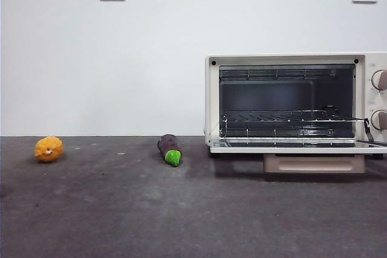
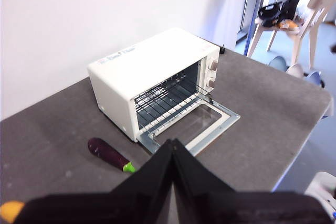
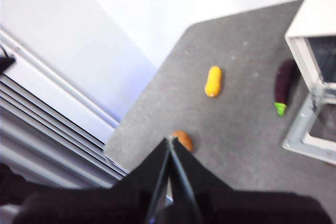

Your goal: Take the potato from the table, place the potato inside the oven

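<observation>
The potato [image 3: 182, 140] lay untouched on the counter [image 1: 193, 209]; the oven [image 1: 290, 101] stood open. Both hands [image 2: 173, 148] [image 3: 169, 148] hung closed, empty.

The oven [image 1: 290, 104] stands with its door [image 2: 202, 127] dropped flat on the tabletop [image 1: 181, 209], its mouth unblocked but crossed by a wire rack [image 1: 284, 116]. An eggplant [image 1: 170, 148] lies just beside its near corner; a yellow-orange fruit [image 1: 49, 148] sits well apart, with bare tabletop between.

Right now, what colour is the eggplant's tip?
Bright green, on the eggplant; clearest in the front view.
</observation>
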